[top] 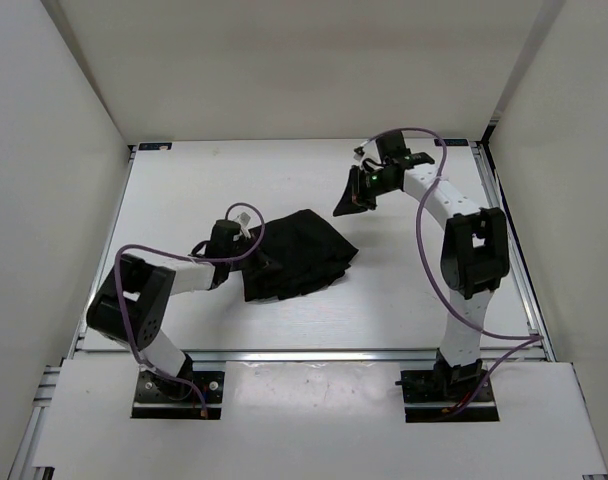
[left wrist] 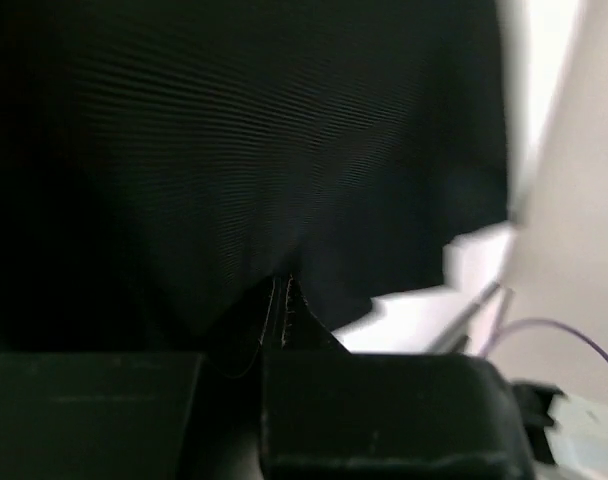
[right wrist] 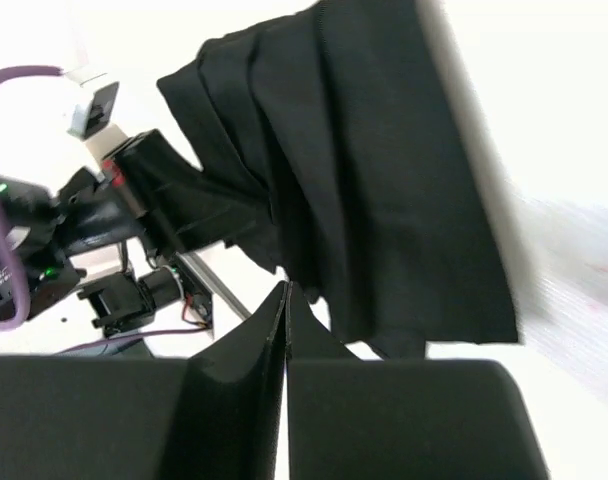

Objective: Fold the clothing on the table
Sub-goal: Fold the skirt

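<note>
Top external view. Shows the clothing (top: 302,255) as one rumpled black heap on the table (top: 184,190), a little left of centre. Places the left gripper (top: 256,263) low at the heap's left edge, touching the fabric. Places the right gripper (top: 346,206) beyond the heap and to its right, apart from it.

Left wrist view. Shows the left gripper (left wrist: 284,300) with fingertips pressed together, no gap between them, and ribbed fabric of the clothing (left wrist: 284,130) running down into the tips: clamped on the edge of the cloth. Fills most of the frame with black fabric. Leaves a strip of white table (left wrist: 424,305) at lower right.

Right wrist view. Shows the right gripper (right wrist: 286,310) closed and empty, fingers meeting along one line. Finds the clothing (right wrist: 374,170) beyond the tips, lying in several pleated layers on the table (right wrist: 554,120), not touched by this gripper. Catches the left gripper (right wrist: 179,205) at the far left edge of the clothing, fabric gathered against it. Blurs toward the right of the frame; no detail readable there.
</note>
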`<state>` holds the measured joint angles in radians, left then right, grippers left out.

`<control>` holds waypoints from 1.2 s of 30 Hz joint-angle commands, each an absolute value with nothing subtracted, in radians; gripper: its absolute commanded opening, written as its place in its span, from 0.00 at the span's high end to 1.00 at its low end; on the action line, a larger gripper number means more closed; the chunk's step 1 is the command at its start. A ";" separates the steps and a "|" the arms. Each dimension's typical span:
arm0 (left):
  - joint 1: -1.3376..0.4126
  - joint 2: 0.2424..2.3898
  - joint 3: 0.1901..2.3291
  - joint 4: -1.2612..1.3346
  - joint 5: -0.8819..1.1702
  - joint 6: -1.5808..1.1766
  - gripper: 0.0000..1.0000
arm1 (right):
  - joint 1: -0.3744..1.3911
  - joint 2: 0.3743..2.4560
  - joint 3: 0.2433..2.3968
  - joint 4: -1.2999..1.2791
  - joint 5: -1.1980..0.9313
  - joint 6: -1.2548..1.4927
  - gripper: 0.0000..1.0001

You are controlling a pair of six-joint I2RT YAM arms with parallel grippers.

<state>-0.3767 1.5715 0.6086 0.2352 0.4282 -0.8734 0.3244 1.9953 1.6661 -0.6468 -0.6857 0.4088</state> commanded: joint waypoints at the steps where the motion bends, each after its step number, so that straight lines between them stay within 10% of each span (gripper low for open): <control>1: -0.365 1.577 0.621 0.174 0.307 -0.858 1.00 | 0.299 1.934 1.645 -0.696 -0.675 0.348 0.98; 20: -0.305 1.474 0.552 -0.075 0.146 -0.747 1.00 | 0.416 2.155 1.313 0.161 -1.356 0.883 0.99; 29: -0.287 1.442 0.557 -0.109 0.167 -0.713 1.00 | 0.456 2.224 1.425 -0.422 -1.104 0.504 1.00; 36: -0.267 1.384 0.737 -0.199 0.202 -0.661 0.60 | 0.440 2.087 1.526 -0.609 -0.772 0.411 0.98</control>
